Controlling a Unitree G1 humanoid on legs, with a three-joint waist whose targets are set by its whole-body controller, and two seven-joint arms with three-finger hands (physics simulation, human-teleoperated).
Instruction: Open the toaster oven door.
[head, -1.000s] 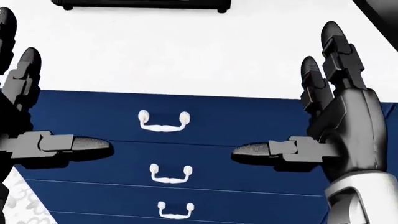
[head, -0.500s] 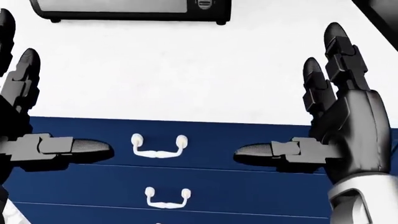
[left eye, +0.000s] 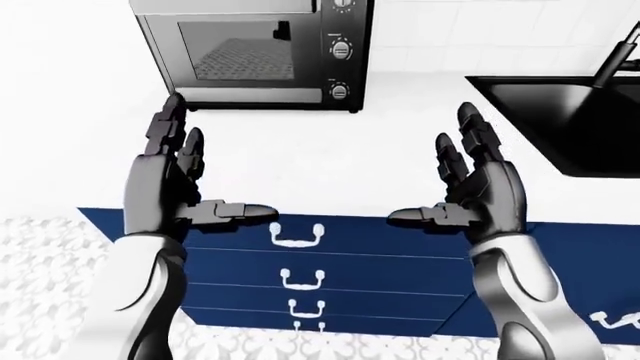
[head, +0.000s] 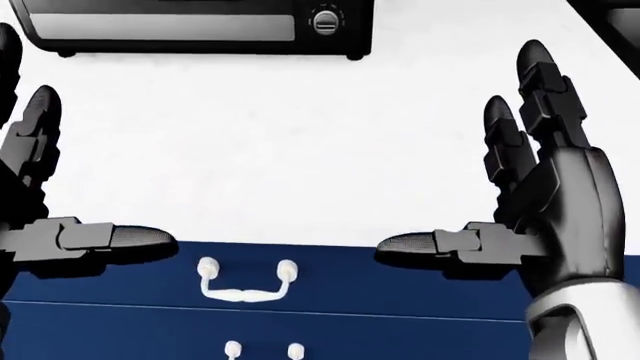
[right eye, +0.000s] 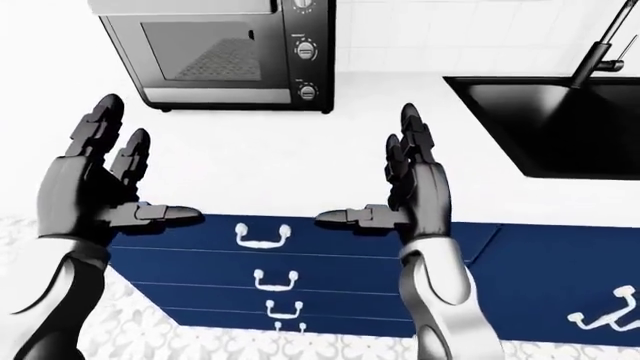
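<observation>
At the top of the left-eye view, the toaster oven (left eye: 250, 54) is sitting on the white counter (left eye: 330, 161) with its glass door (left eye: 235, 51) closed and its knobs (left eye: 340, 49) stacked down the right side. The left hand (left eye: 165, 180) and right hand (left eye: 480, 187) are hovering over the counter's near edge, palms facing each other, fingers spread wide and upright, thumbs pointing inward, neither holding anything. Both are hanging well apart from the oven. Below them the blue drawers (left eye: 320, 270) are showing their white handles, and the black sink (left eye: 565, 120) is lying off to the right. The approach is the step in hand, by my reading; the next move is calling for reaching forward to the door's upper edge and pulling it down.
</observation>
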